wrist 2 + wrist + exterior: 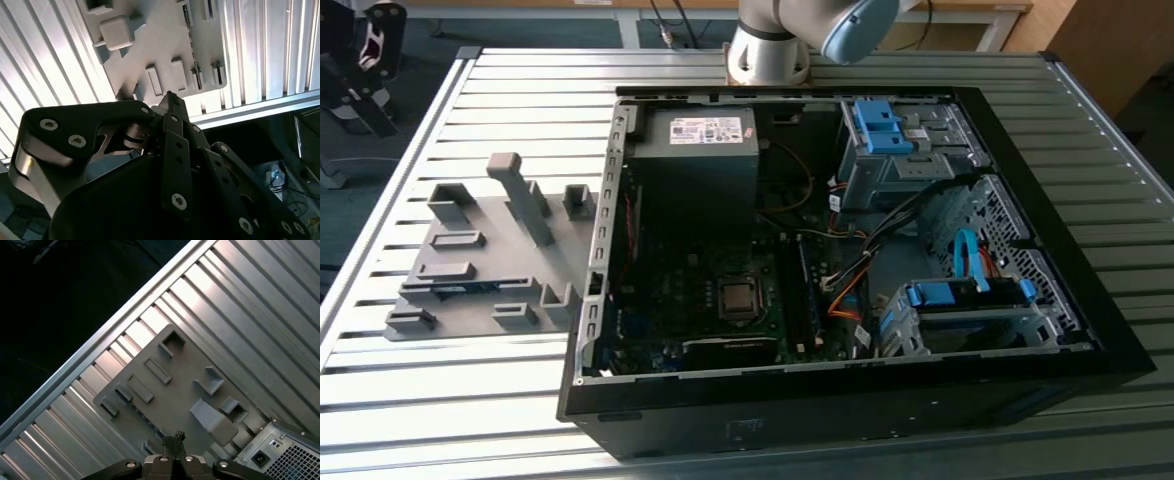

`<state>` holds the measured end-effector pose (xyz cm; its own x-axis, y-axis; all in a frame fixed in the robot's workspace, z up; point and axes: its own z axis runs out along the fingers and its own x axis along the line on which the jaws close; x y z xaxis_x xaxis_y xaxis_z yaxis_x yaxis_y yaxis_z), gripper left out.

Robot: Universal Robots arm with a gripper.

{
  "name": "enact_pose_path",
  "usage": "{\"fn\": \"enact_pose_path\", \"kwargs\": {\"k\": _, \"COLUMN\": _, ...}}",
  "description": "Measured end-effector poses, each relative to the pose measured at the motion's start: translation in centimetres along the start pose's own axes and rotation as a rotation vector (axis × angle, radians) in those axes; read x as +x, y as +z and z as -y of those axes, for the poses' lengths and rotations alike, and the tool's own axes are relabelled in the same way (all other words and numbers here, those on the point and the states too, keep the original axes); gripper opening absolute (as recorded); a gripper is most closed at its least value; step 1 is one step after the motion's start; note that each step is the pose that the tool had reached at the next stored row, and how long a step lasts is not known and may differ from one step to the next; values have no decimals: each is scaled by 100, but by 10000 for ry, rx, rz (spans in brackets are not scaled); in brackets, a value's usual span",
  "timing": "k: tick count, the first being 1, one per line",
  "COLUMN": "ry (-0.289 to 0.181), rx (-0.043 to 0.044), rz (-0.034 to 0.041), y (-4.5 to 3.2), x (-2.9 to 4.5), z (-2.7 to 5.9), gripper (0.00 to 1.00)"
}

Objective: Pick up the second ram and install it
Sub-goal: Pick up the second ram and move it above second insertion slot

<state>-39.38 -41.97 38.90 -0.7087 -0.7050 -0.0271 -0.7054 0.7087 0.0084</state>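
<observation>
Exterior view: second ram (450, 290) sits in a slot of the grey holder plate (480, 260) on the slatted table (454, 400), at the exterior view's left of the open computer case (854, 410). Second wrist view: gripper (170, 97) hangs above the plate, fingers closed on nothing. First wrist view: closed tips over the plate's near edge

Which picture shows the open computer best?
The exterior view: the whole computer case sits there, open, with its insides showing. The first wrist view catches one metal corner of the computer case, and the second wrist view a dark part of its inside.
</observation>
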Motion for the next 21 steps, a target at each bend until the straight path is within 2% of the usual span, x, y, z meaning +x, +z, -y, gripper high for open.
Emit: {"fn": "enact_pose_path", "kwargs": {"k": 21, "ry": -3814, "rx": -111, "rz": -44, "y": 68, "x": 2, "z": 1, "gripper": 11}}
